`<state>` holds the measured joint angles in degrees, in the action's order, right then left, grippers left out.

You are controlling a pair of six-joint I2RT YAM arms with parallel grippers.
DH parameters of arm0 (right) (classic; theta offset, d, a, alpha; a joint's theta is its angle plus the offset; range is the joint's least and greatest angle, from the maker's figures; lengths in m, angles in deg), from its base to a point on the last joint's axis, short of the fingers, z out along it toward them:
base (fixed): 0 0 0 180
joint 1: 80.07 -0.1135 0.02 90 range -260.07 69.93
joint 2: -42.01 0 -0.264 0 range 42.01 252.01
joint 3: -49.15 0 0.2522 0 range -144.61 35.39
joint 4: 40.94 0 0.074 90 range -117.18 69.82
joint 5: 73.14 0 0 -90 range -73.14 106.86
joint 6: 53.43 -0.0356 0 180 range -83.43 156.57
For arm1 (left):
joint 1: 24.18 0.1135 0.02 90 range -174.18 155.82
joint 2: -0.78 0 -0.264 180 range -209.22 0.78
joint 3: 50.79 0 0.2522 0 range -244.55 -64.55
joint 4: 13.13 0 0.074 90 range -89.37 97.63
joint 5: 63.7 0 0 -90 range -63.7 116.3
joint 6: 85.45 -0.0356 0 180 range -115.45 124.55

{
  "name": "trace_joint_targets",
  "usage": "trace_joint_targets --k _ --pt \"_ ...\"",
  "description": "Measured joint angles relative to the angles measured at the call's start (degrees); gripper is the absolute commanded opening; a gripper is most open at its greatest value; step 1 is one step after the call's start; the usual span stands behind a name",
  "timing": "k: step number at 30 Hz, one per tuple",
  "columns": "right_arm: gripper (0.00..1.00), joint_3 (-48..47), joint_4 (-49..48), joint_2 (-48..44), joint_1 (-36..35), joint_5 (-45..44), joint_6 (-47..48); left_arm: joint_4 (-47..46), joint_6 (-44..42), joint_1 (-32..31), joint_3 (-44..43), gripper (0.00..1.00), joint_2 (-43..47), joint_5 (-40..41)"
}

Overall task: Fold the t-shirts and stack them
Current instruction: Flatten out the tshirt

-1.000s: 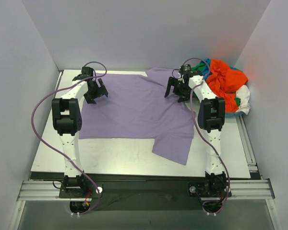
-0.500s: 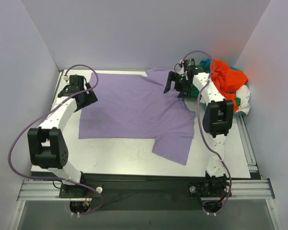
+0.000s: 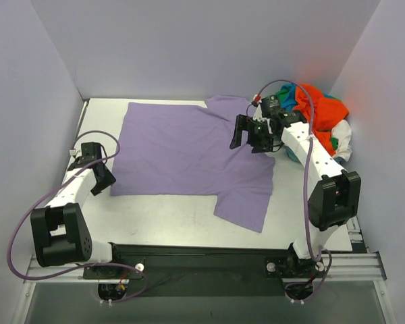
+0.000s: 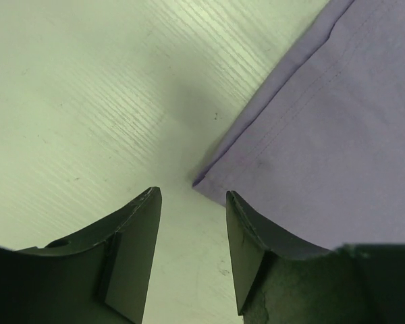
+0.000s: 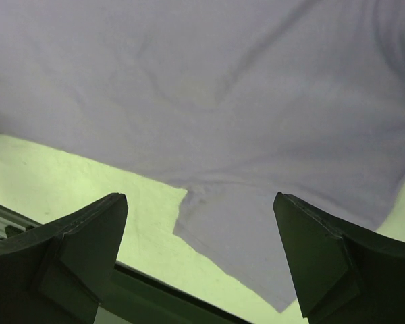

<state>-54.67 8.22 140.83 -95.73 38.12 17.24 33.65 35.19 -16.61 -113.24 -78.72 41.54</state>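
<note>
Purple shirt [image 3: 189,148] spread flat; I judge first fold in hand. My left gripper [image 4: 192,196] open at hem corner nearest worktop's near-left corner; right gripper [image 3: 251,135] open over shirt. Next: lower, pinch corner.

Top view bright and even, shadows faint; the crumpled orange-red cloth shirt [image 3: 318,108] casts a reddish glow on the pale grey wall [image 3: 310,67], upper right; wrist views tint the whitish wood-grain tabletop [image 4: 88,88] green; a soft shadow lies mid-frame in the left wrist view; the right wrist view is slightly soft.

The t-shirt [image 3: 182,148] is plain lavender-purple, the table [image 3: 169,219] white, the other shirts [image 3: 320,111] orange-red, green, teal-blue, white.
</note>
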Motion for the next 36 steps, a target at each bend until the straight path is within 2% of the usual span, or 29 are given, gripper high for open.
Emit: trace_joint_targets --k 5,9,26,36 --pt "0.96 7.54 -0.24 -3.34 -0.17 -1.75 -0.55 -2.23 -1.16 1.25 0.55 0.49 -0.22 -2.34" --pt "0.96 9.77 -0.37 -5.22 -0.20 -2.93 -1.07 -4.17 -1.40 1.75 1.73 0.48 -1.29 -4.20" --pt "0.96 12.83 -0.90 -9.46 -0.85 -5.38 -2.36 -7.63 -2.43 1.99 6.45 0.47 -3.34 -8.20" --pt "0.96 16.59 -1.53 -10.82 -1.33 -6.54 -2.25 -11.17 -2.80 2.27 6.08 0.21 -4.96 -8.52"
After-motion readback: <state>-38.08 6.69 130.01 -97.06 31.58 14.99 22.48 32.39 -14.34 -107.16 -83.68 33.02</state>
